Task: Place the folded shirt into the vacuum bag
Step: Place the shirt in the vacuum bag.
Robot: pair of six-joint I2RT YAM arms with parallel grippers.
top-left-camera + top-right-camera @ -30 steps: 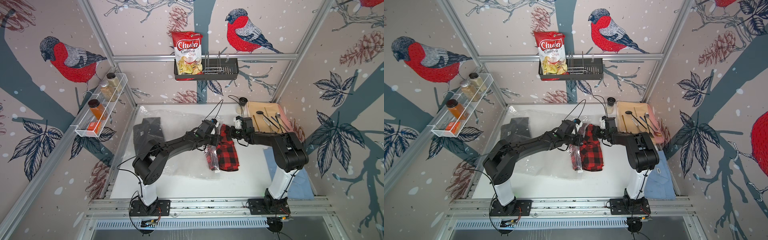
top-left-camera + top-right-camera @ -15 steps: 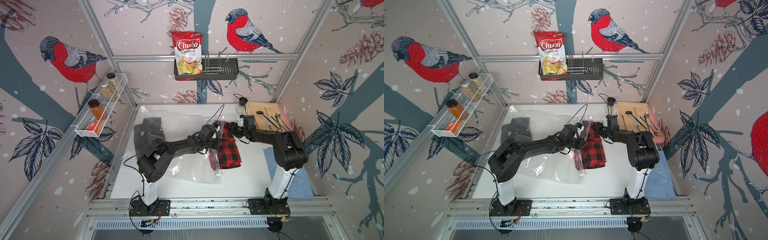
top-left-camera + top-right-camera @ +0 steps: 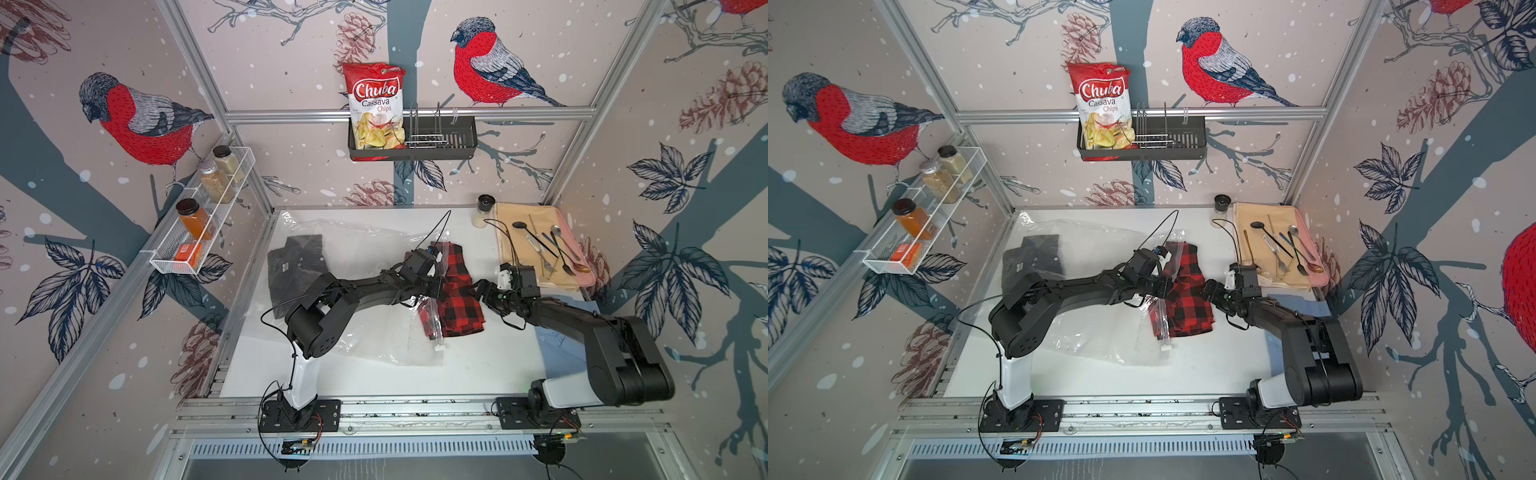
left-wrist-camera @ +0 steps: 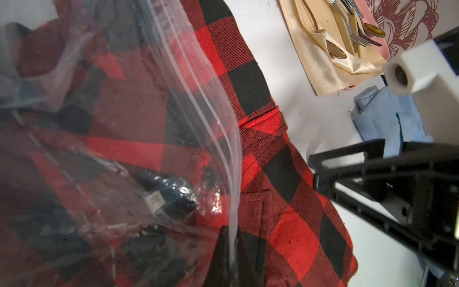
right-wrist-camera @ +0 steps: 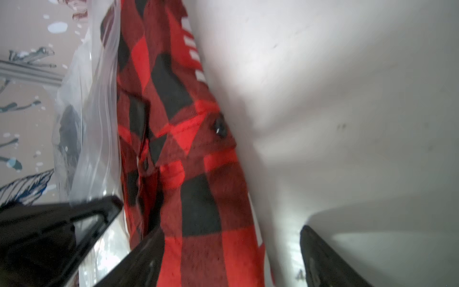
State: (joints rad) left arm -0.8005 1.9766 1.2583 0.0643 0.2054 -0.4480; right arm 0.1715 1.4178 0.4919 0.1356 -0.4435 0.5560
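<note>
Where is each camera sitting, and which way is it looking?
Both top views: high over the front, looking down at the table; the left arm and right arm show whole.
Left wrist: on the left arm, looking at the bag over the shirt; the left gripper pinches the bag's edge, plus the right arm's end.
Right wrist: on the right arm, looking along the shirt; the right gripper, open, shows.
Shared: both wrist views show shirt and bag.

Your left arm and right arm are chunky matte-black links. Each stands on a white column over a black base plate screwed to the rail. Thin black cables loop off them. The right gripper has black fingers with triangular cut-outs, with a white block behind.
</note>
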